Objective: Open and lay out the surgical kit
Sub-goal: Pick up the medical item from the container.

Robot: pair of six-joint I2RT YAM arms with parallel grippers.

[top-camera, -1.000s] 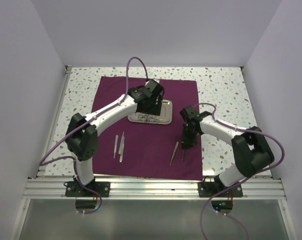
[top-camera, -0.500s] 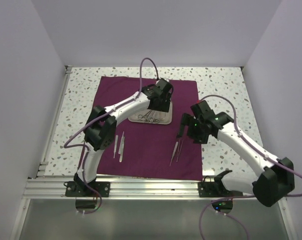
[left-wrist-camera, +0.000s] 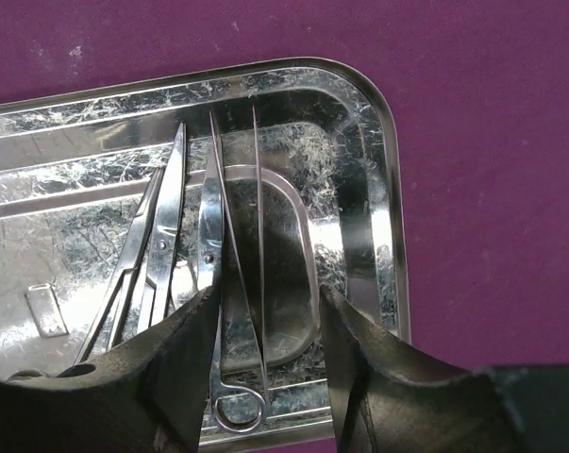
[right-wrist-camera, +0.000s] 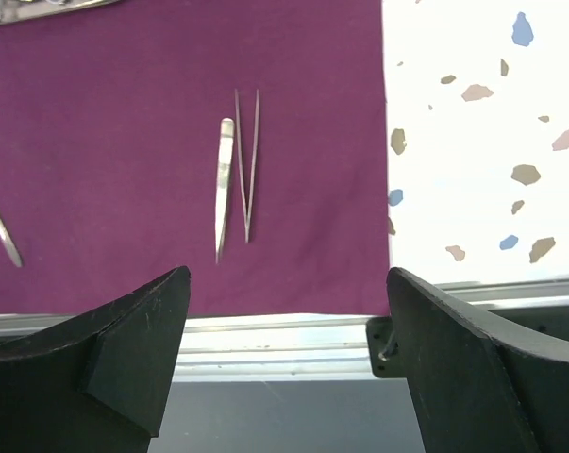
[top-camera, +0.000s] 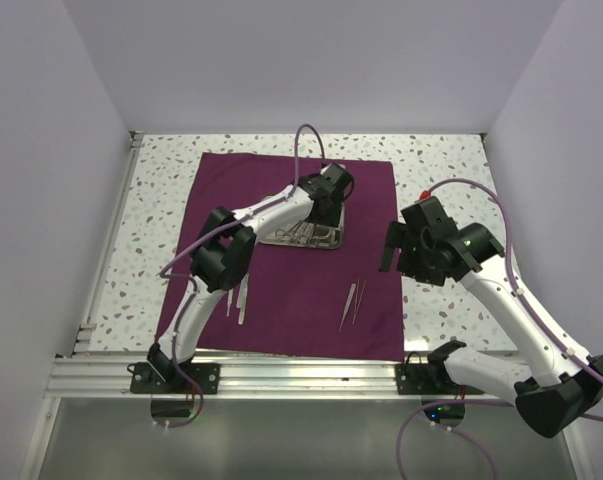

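The surgical kit's maroon cloth (top-camera: 281,300) lies spread flat, with the steel tray (top-camera: 333,238) on its far middle. My left gripper (top-camera: 326,205) is down in the tray (left-wrist-camera: 388,189). In the left wrist view the gripper (left-wrist-camera: 267,302) is open and straddles a thin ring-ended instrument (left-wrist-camera: 235,283), with a gap at the right finger. Scissors (left-wrist-camera: 161,255) lie beside it. My right gripper (top-camera: 389,250) hangs open and empty above the cloth's right edge. Two tweezers (top-camera: 351,303) lie below it, also in the right wrist view as tweezers (right-wrist-camera: 237,170). Two more tweezers (top-camera: 239,297) lie on the left.
An aluminium rail (top-camera: 301,375) runs along the near edge, just past the cloth's front hem, and shows between the right gripper's fingers as the rail (right-wrist-camera: 265,330). Speckled tabletop (top-camera: 441,170) surrounds the cloth. White walls close in the left, right and back.
The right gripper has opened, leaving a second pair of tweezers on the cloth, and has lifted away to the right. The left gripper has shifted right over the tray and its jaws have narrowed.
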